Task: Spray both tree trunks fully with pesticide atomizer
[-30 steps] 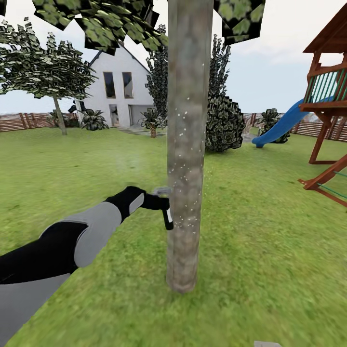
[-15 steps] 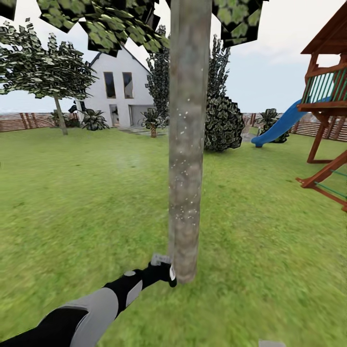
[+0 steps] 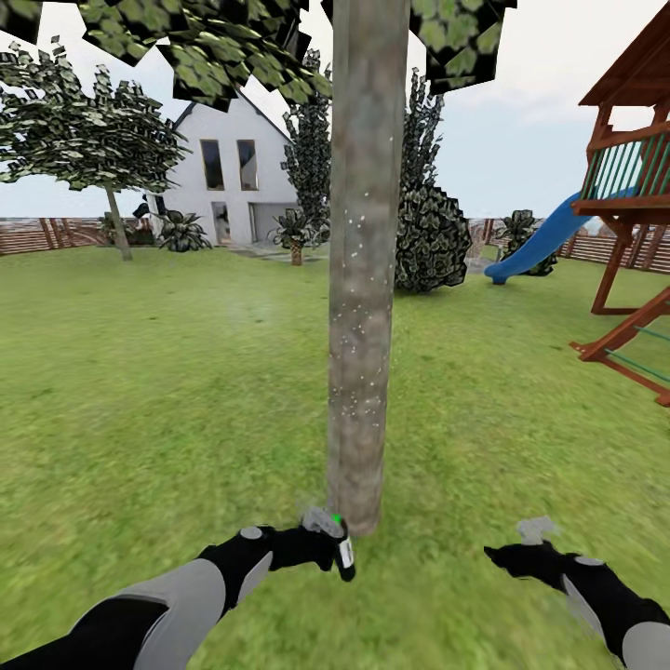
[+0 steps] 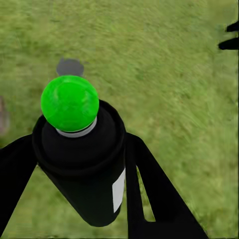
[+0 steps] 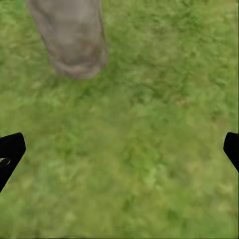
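Note:
The near tree's trunk (image 3: 361, 279), grey-brown and flecked with white specks, rises from the lawn at the middle of the head view. My left gripper (image 3: 328, 544) is low at the trunk's foot, shut on the pesticide atomizer (image 3: 342, 549). In the left wrist view the atomizer (image 4: 87, 169) is a dark bottle with a white label and a green dot on top, held between two black fingers (image 4: 159, 194). My right gripper (image 3: 498, 556) hovers over the grass to the right of the trunk, open and holding nothing. Its fingertips (image 5: 10, 149) stand wide apart, with the trunk's base (image 5: 72, 40) ahead. The second tree (image 3: 93, 130) stands far left.
A wooden play tower (image 3: 633, 177) with a blue slide (image 3: 540, 242) stands at the right. A white house (image 3: 228, 167), dark bushes (image 3: 430, 237), small palms (image 3: 294, 231) and the slat fence (image 3: 37, 234) lie beyond. Lawn (image 3: 167, 391) spreads on both sides of the trunk.
My left arm has dropped with the atomizer from mid-trunk height to the trunk's foot. My right arm has come into the head view at the lower right.

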